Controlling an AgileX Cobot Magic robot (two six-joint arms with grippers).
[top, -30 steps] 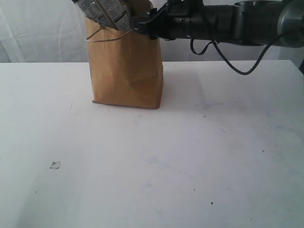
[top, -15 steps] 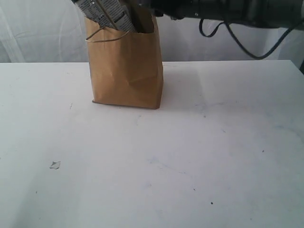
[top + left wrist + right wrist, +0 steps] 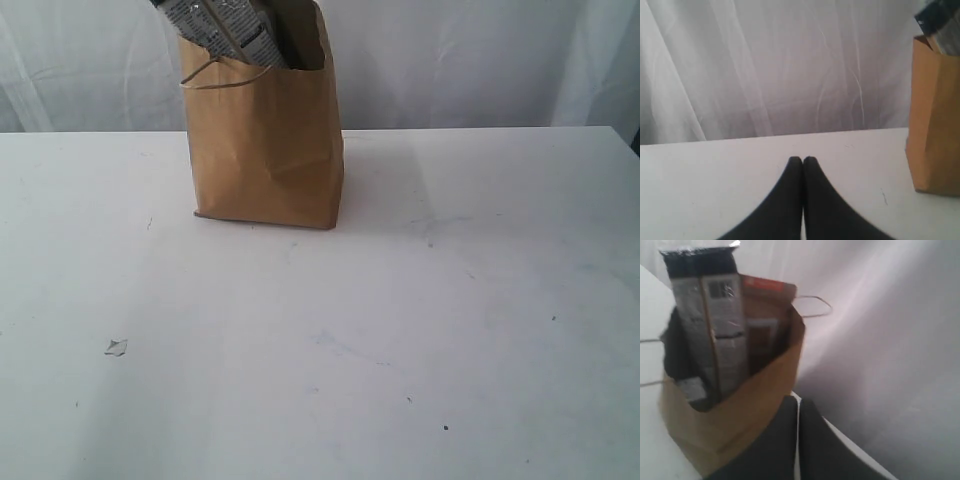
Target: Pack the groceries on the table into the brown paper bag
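The brown paper bag [image 3: 265, 140] stands upright at the back of the white table [image 3: 400, 330]. The long packet [image 3: 215, 25] sticks out of its top, showing silver and dark print. From above the bag [image 3: 735, 410], the right wrist view shows that packet [image 3: 710, 335] next to the copper-brown pouch [image 3: 765, 325] inside. My right gripper [image 3: 798, 402] is shut and empty, close above the bag's rim. My left gripper [image 3: 803, 161] is shut and empty, high over the table, with the bag [image 3: 935, 115] off to one side. Neither arm shows in the exterior view. The other groceries are hidden.
A small scrap [image 3: 116, 347] lies on the table at the front left. A white curtain [image 3: 480, 60] hangs behind the table's far edge.
The right arm, which reached over the bag's top from the right, has risen and left the exterior view. The bag and packet have not moved.
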